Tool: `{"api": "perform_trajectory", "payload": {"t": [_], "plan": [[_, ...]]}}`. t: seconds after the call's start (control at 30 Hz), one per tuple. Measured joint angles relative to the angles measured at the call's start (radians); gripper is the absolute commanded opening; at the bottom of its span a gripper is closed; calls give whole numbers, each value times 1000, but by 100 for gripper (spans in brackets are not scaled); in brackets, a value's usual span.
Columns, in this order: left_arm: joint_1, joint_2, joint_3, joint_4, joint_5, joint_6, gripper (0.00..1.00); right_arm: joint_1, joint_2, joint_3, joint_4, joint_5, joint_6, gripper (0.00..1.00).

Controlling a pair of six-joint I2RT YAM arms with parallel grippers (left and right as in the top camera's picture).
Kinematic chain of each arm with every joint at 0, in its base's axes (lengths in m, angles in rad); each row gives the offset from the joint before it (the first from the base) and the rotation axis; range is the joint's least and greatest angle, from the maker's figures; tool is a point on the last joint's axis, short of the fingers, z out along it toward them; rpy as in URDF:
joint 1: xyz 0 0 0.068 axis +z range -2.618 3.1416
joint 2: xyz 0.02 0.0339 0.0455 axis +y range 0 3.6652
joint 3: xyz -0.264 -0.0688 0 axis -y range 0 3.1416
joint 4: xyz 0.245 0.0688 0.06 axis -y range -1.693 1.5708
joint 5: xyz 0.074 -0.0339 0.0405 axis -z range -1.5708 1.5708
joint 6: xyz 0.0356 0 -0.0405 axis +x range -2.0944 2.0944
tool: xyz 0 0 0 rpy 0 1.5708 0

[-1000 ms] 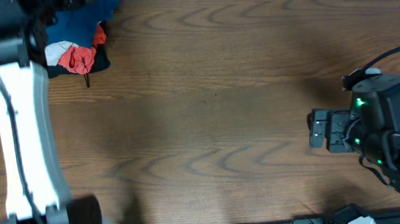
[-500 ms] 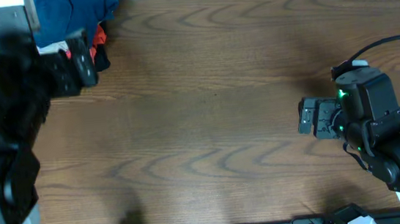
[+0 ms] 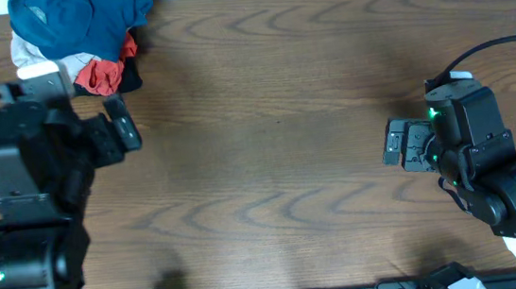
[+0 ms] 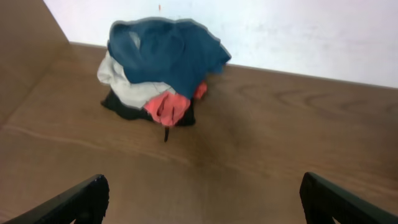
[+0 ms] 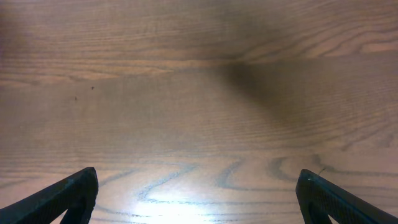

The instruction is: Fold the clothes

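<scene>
One heap of clothing sat in the table's far 11 o'clock corner, and the teal-blue shirt (image 3: 75,20) lay crumpled on top of it, unfolded, draped over a pale beige-grey garment (image 3: 45,68), an orange-red garment (image 3: 98,77) and a black garment (image 3: 130,81). In the left wrist view the shirt (image 4: 168,53) capped the heap at about 11 o'clock, right against the white wall (image 4: 298,31).

Nothing touched the shirt. The left gripper (image 4: 202,202) hovered near the heap on its 6 o'clock side, fingers spread wide with only bare wood between them. Its dark wrist sat at the table's 9 o'clock edge; the overhead view seemed to show one finger (image 3: 124,131) only, the other probably hidden beneath the wrist housing. The right gripper (image 3: 399,145) hung at 3 o'clock, well apart from the heap, aimed toward 9 o'clock, its fingers (image 5: 68,196) likewise fully apart and holding nothing.

The brown wood-grain table (image 3: 274,114) carried a soft shadow below the right wrist.

A second before, the left arm had stretched along the 9 o'clock edge with its head over the heap, hiding much of the shirt; it had since pulled back toward 7 o'clock, leaving the heap uncovered. The right arm had edged slightly toward centre.
</scene>
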Motion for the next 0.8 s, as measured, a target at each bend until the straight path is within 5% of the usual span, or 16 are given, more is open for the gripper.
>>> {"api": "perform_trajectory", "payload": {"t": [0.2, 0.8], "plan": [[0, -1, -129, 24, -11, -18, 98, 0, 0, 0, -6, 0, 0, 99], [0, 203, -132, 30, -12, -19, 98, 0, 0, 0, -22, 0, 0, 99]]}}
